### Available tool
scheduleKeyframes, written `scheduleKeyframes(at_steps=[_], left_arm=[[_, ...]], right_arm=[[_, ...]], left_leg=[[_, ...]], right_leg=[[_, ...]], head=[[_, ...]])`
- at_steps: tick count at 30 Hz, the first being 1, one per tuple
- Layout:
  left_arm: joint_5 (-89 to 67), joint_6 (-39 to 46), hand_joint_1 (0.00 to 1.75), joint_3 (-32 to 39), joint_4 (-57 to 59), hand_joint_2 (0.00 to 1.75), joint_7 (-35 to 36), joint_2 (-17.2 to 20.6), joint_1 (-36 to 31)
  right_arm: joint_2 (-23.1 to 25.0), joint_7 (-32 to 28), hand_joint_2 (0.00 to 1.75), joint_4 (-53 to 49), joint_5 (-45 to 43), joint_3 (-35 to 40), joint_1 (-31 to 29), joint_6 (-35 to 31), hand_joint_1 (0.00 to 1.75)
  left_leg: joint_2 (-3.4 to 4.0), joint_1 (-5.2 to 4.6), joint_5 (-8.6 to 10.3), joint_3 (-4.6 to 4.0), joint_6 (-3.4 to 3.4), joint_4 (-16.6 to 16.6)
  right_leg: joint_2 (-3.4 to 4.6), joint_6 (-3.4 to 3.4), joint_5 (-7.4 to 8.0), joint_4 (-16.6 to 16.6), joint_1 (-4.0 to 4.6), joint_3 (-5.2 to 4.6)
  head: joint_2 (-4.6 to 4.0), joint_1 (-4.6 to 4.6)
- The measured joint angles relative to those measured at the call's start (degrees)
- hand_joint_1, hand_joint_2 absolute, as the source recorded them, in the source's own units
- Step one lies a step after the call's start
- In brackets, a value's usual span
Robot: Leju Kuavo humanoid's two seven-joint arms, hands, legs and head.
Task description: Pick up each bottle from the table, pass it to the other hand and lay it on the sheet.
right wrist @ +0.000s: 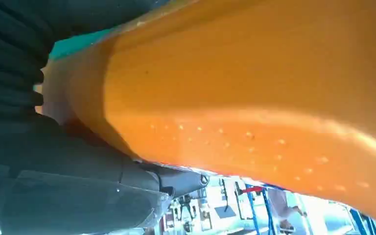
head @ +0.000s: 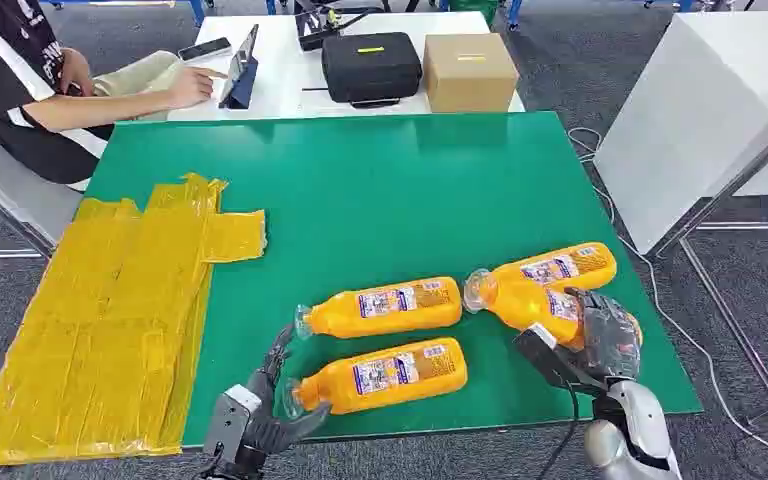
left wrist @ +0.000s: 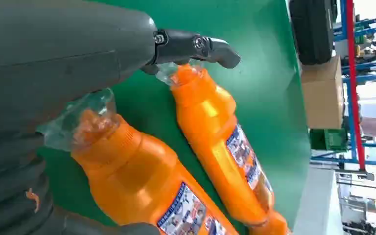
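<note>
Several orange bottles with clear caps lie on the green table (head: 390,190). My left hand (head: 250,415) is at the front edge, its fingers spread either side of the cap of the nearest bottle (head: 385,375), not closed on it. In the left wrist view that bottle (left wrist: 142,181) lies against my left hand (left wrist: 54,63), and a fingertip (left wrist: 215,49) reaches over the cap of a second bottle (left wrist: 220,132), (head: 385,308). My right hand (head: 600,345) grips the base end of a third bottle (head: 525,300), (right wrist: 254,88), which is lifted off the table. The yellow sheet (head: 110,320) is spread at the left.
A fourth bottle (head: 555,268) lies just behind the gripped one. A person (head: 30,90) sits at the back left by a tablet (head: 242,70). A black case (head: 370,65) and a cardboard box (head: 468,70) stand behind the table. A white table (head: 700,110) is at the right.
</note>
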Motion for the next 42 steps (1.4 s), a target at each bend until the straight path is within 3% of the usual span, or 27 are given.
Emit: scheduleKeyframes(at_steps=[8,18,30,42], left_arm=[[1.0,1.9,0.00,0.0,0.8,1.75,0.0,0.5,0.0],[-4.0,2.7,0.00,-1.7,-7.6,1.75,-0.1,2.3,-0.6],[-9.0,0.6,0.00,-4.0,-25.7,1.75,1.4,4.1,-2.4],[-10.1,-0.2,0.00,-7.9,-29.2,1.75,1.9,4.5,-3.2]], right_arm=[[1.8,-3.2,1.75,0.0,-5.6,0.6,-1.3,-1.8,1.75],[4.7,-20.7,1.75,-2.6,-30.2,12.3,-3.8,0.2,1.75],[7.7,-27.4,1.75,-9.6,-35.1,22.4,-2.6,2.8,1.75],[10.0,-28.6,1.75,-9.8,-37.4,26.7,-3.7,5.3,1.75]], left_leg=[[0.02,-0.01,0.00,-0.06,0.00,0.0],[-0.01,0.05,0.03,-0.07,-0.03,0.0],[0.00,0.03,0.03,-0.09,-0.03,0.0],[0.00,0.03,0.03,-0.09,-0.03,0.0]], right_leg=[[0.01,0.00,0.00,0.0,0.00,-0.04],[-0.01,-0.01,0.00,0.0,0.02,-0.08],[-0.01,-0.01,0.00,0.0,0.01,-0.09],[-0.01,-0.01,-0.01,0.0,0.01,-0.10]], head=[[0.02,0.00],[0.02,0.02],[0.00,0.04],[0.00,0.02]])
